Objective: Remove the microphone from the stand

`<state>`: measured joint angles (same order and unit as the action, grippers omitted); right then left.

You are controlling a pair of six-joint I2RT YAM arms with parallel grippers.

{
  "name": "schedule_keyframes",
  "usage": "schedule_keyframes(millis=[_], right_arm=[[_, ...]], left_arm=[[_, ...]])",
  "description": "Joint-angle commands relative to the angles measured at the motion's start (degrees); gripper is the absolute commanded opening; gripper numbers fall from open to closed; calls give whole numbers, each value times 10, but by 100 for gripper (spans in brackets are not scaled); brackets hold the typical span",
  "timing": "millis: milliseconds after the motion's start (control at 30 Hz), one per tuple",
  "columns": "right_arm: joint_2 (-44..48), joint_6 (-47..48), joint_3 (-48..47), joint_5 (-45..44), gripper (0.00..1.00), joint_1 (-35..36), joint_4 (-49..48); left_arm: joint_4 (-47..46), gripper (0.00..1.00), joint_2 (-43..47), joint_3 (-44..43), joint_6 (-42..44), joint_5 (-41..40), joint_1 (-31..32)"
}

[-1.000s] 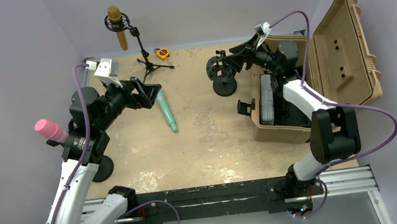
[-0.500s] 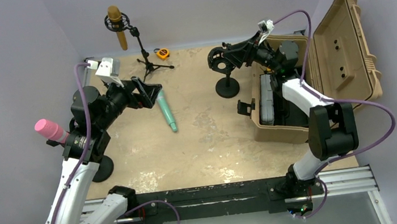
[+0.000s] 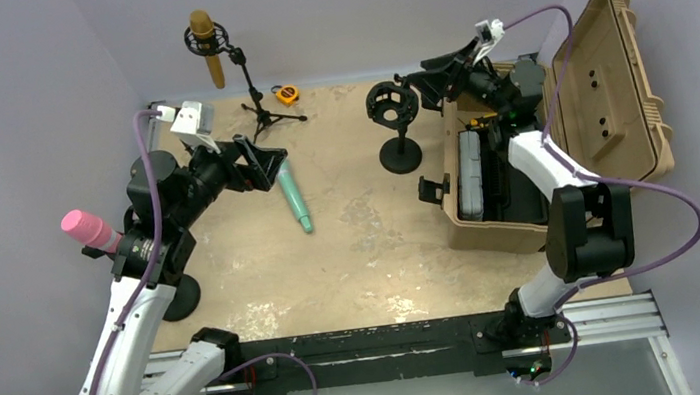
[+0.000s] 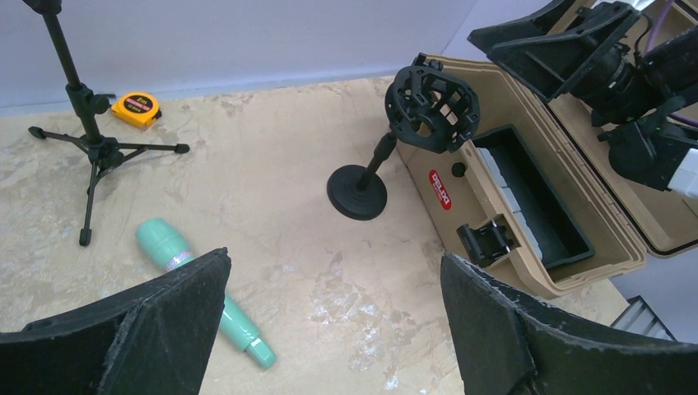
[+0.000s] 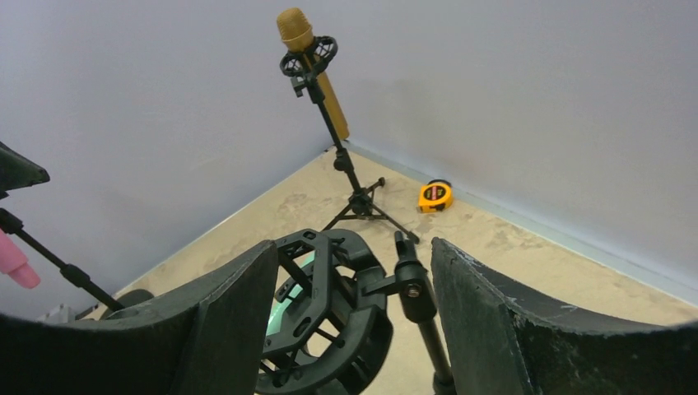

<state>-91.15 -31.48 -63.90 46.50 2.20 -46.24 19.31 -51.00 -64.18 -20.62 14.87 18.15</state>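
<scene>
The mottled beige table (image 3: 363, 256) bore an open tan case (image 3: 491, 229). Just left of the case stood a round-based stand (image 3: 399, 154); farther left lay a teal microphone (image 3: 293, 194); left and behind, a tripod stand (image 3: 261, 118) and an orange tape measure (image 3: 287, 94)

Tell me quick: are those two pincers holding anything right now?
Left pincer: open, holding nothing.
Right pincer: open, close to the empty black mount, apparently not gripping it.
</scene>
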Motion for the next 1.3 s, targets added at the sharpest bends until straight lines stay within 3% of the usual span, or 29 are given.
schedule_keyframes(millis=[0,300,567,867,1267], right_arm=[[29,10,-29,-10,67,-16,-11],[19,97,-71,-135,63,-17,88],[-29,145,-100,-114,52,-15,122],[-69,176,-103,-23,51,-8,117],[-68,186,-127,-23,53,10,131]], left_arm=[[-20,96,-2,-21,-9,9,5],[-20,95,-8,-21,-11,13,8],[-18,95,-11,-23,-10,12,9],[-18,95,-12,-24,-12,17,10],[-19,95,-8,-24,-14,21,12]])
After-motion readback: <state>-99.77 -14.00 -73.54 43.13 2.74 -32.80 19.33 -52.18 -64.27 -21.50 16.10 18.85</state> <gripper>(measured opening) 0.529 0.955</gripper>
